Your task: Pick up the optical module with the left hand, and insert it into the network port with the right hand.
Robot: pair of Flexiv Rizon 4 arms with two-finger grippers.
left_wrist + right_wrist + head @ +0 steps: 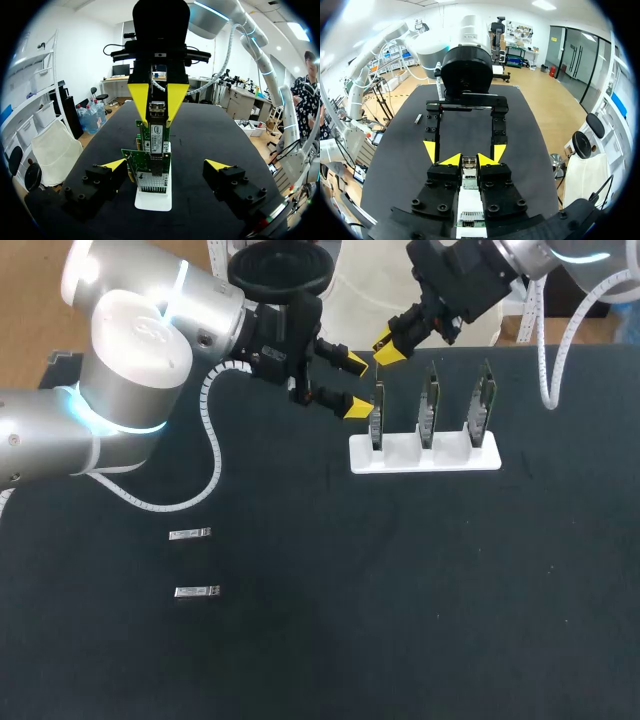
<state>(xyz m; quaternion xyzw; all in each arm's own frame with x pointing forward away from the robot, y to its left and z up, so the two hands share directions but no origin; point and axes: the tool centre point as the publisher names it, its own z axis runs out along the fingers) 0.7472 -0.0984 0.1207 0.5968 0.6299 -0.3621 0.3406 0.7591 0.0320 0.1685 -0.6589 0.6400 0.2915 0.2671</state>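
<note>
My right gripper (388, 348) is shut on a small metal optical module (157, 109), held directly over the leftmost network card (377, 415) in the white rack (425, 455). In the right wrist view the module (468, 163) sits between the fingertips, above the card (470, 220). How far it sits in the port I cannot tell. My left gripper (352, 383) is open and empty, level with that card (152, 150); its fingertips (114, 165) stand on either side without touching. In the right wrist view the left gripper (464, 151) shows just ahead.
Two more upright cards (430, 405) (483, 405) stand in the rack to the right. A pair of spare optical modules (190, 533) (197, 591) lie on the black table (400, 590) at the left.
</note>
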